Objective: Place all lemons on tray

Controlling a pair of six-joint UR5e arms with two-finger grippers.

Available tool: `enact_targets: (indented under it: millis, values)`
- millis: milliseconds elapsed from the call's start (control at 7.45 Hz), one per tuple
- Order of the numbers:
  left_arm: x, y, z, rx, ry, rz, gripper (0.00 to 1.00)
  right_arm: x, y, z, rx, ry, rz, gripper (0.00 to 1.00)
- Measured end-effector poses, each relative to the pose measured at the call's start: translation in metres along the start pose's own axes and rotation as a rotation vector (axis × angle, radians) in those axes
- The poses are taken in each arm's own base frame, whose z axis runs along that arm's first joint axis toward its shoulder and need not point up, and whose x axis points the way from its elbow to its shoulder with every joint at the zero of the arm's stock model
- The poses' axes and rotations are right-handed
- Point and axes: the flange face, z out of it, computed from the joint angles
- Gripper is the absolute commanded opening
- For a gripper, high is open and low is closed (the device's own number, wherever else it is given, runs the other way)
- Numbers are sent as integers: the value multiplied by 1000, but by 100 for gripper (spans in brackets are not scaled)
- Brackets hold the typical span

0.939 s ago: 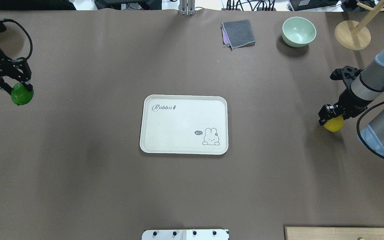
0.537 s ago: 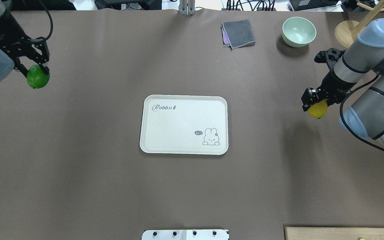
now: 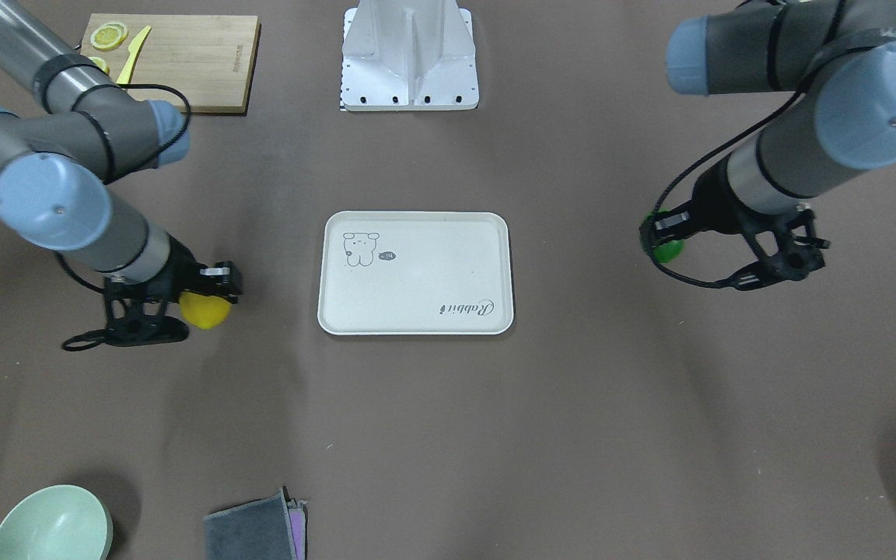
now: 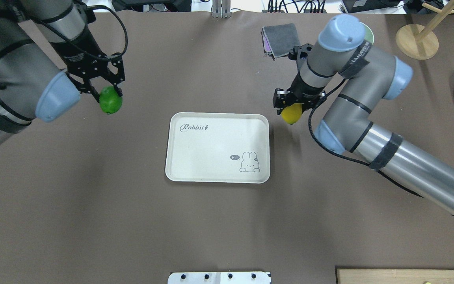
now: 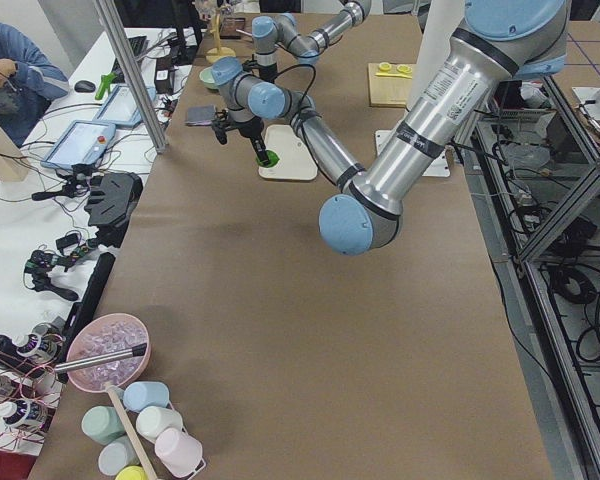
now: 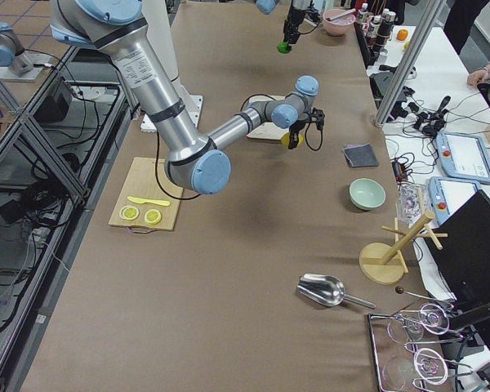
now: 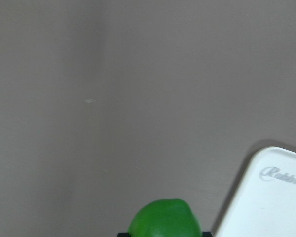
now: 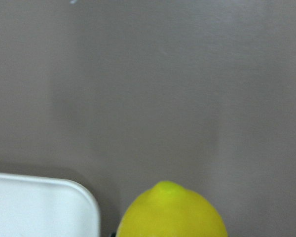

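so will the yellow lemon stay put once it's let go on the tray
Probably rolls a little: the yellow lemon is oval and smooth, and the tray looks flat with a low rim. It seems firm, since the right pincer holds it without visible denting.

The off-white tray (image 4: 211, 142) is printed with a grey rabbit drawing (image 4: 249, 162) and grey script (image 4: 194, 127). A glossy green lemon (image 4: 110, 100) is seen near the tray's script corner, a bright yellow lemon (image 4: 291, 114) beside its opposite edge.
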Motion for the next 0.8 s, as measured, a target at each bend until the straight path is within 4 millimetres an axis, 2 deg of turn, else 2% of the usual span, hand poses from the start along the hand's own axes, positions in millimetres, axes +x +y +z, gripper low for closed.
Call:
enact_targets:
  millis: [134, 268, 537, 805]
  values:
    - [25, 2, 7, -2, 14, -18, 0, -35, 1, 17, 27, -32, 28, 0]
    - [40, 4, 13, 1, 13, -25, 0, -59, 6, 26, 35, -50, 46, 0]
    - [69, 22, 41, 33, -30, -16, 0, -79, 19, 35, 26, -66, 76, 0]
    - [105, 38, 72, 59, -51, -46, 0, -88, 38, 39, -4, -71, 110, 0]
